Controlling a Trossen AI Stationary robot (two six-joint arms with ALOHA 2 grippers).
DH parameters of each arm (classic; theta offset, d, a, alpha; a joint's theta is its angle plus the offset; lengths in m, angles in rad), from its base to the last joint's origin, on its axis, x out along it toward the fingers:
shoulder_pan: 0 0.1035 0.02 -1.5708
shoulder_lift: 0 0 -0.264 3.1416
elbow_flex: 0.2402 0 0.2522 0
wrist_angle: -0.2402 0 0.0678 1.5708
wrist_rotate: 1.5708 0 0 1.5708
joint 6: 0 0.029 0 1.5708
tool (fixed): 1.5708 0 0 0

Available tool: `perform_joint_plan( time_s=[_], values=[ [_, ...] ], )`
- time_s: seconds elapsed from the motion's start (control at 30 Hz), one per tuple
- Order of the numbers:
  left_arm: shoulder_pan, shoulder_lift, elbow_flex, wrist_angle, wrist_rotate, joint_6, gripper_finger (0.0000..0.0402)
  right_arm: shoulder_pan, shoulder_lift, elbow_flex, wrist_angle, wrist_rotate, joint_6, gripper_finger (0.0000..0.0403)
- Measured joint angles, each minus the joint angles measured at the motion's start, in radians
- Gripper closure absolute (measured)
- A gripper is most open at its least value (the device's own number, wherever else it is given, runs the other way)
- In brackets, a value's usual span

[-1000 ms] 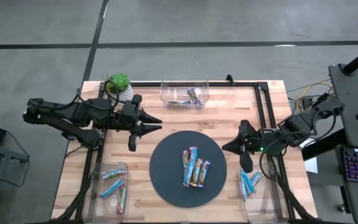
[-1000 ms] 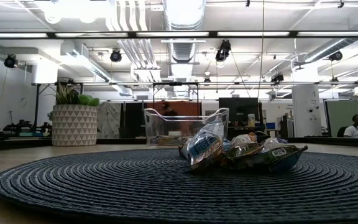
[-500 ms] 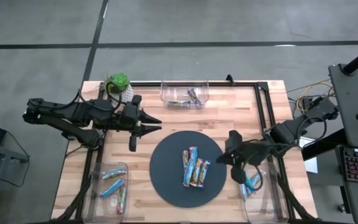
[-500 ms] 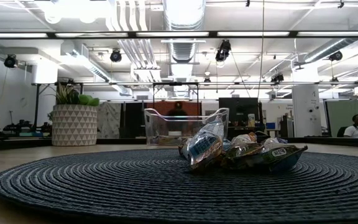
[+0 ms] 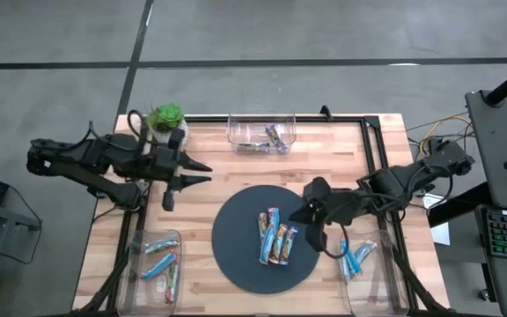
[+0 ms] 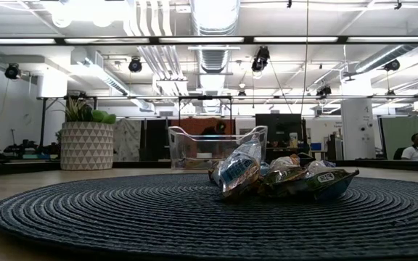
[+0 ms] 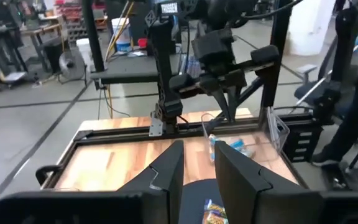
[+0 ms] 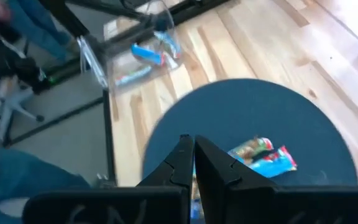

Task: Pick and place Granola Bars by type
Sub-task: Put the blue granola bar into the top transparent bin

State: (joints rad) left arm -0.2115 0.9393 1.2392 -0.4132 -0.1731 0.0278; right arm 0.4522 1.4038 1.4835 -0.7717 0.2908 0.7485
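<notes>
Right gripper [image 5: 296, 214], fingers pressed together, hangs at the mat's [image 5: 236, 255] right edge beside the bars [image 5: 274, 236] at its centre. Unopened, it risks scattering them. Left gripper [image 5: 208, 173] waits far left, fingers slightly apart, empty.

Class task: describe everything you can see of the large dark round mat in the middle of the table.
The round mat is dark blue-grey, woven in ribbed concentric rings, like braided cord. It lies flat on the wooden table, roughly central. A small cluster of wrapped granola bars rests on it, just right of its middle. The right gripper hangs over its right edge, jaws shut, not visibly touching it.
</notes>
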Motion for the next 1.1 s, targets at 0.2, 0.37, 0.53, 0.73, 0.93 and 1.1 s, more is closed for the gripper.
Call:
perform_joint_plan(
  time_s=[0.2,0.37,0.53,0.73,0.93,1.1],
  values=[
    [0.000,-0.055,0.000,-0.050,0.129,0.002,0.0326,0.000,0.070,0.084,-0.001,0.004,0.015,0.0394],
    [-0.001,-0.100,0.000,-0.125,0.160,0.000,0.0326,0.000,0.148,0.136,-0.002,-0.002,0.013,0.0394],
    [0.000,-0.127,0.000,-0.129,0.152,0.000,0.0326,-0.001,0.235,0.188,-0.030,-0.075,0.042,0.0394],
    [0.000,-0.141,0.000,-0.129,0.145,0.001,0.0326,-0.006,0.334,0.266,-0.156,-0.191,0.171,0.0394],
    [-0.001,-0.143,0.000,-0.137,0.146,0.002,0.0326,-0.008,0.378,0.281,-0.228,-0.209,0.541,0.0394],
    [-0.001,-0.145,0.000,-0.160,0.146,0.002,0.0326,-0.008,0.381,0.271,-0.252,-0.213,0.842,0.0394]
  ],
)
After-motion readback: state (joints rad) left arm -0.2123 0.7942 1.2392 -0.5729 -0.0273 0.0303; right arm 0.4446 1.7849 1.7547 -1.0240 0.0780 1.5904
